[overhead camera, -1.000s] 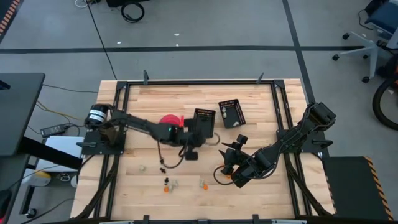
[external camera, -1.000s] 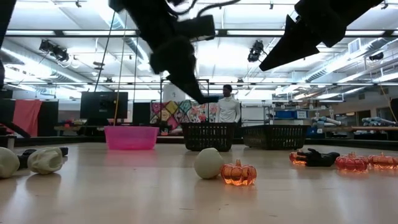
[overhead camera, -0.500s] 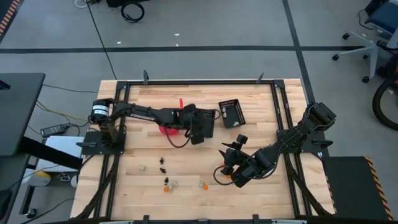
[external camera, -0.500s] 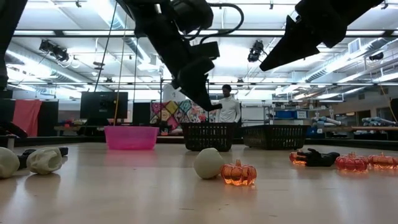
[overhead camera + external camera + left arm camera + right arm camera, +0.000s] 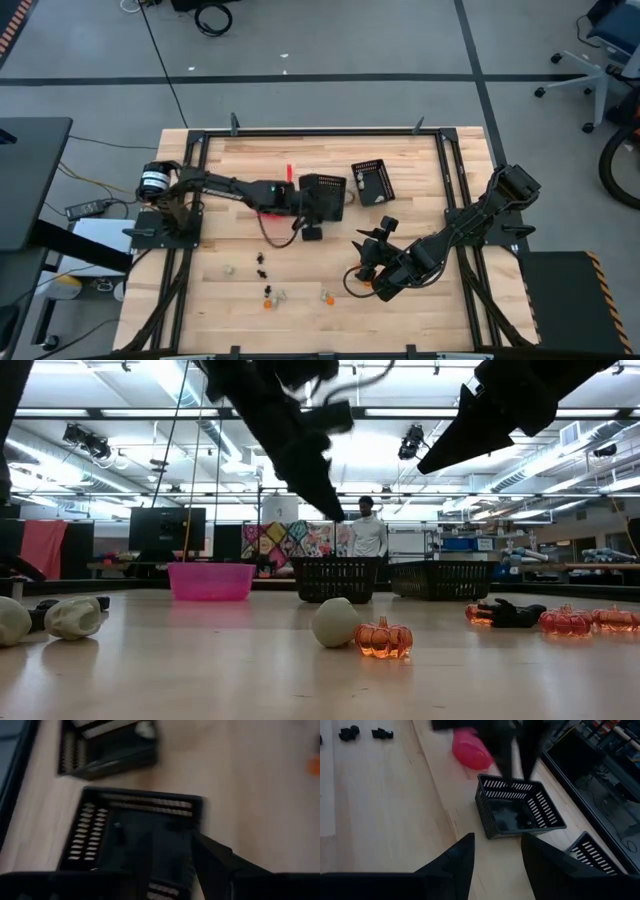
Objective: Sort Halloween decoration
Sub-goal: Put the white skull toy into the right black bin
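Tiny orange, black and pale Halloween trinkets lie loose on the wooden table near its front: a pale one (image 5: pixel 229 269), black ones (image 5: pixel 261 260), an orange one (image 5: pixel 327 296). The low view shows an orange pumpkin (image 5: pixel 384 637) beside a pale ball (image 5: pixel 335 622). My left gripper (image 5: pixel 517 762) hangs open just above the nearer black slotted basket (image 5: pixel 325 187), touching nothing. Dark bits (image 5: pixel 507 815) lie on that basket's floor. My right gripper (image 5: pixel 495 860) stands open and bare above the table's near right part (image 5: pixel 365 268), with an orange trinket (image 5: pixel 368 283) beside it.
A second black basket (image 5: pixel 372 182) with pale pieces inside stands right of the first. The pink bowl (image 5: pixel 211 581) sits left of the baskets, partly under my left arm. More pumpkins (image 5: pixel 566 620) and a black trinket (image 5: pixel 512 612) lie at the right. A person stands in the room beyond.
My left gripper has swung from the near side of the black basket toward the table's far edge and now hangs over the basket. My right arm has kept still, and the trinkets on the table have stayed in place.
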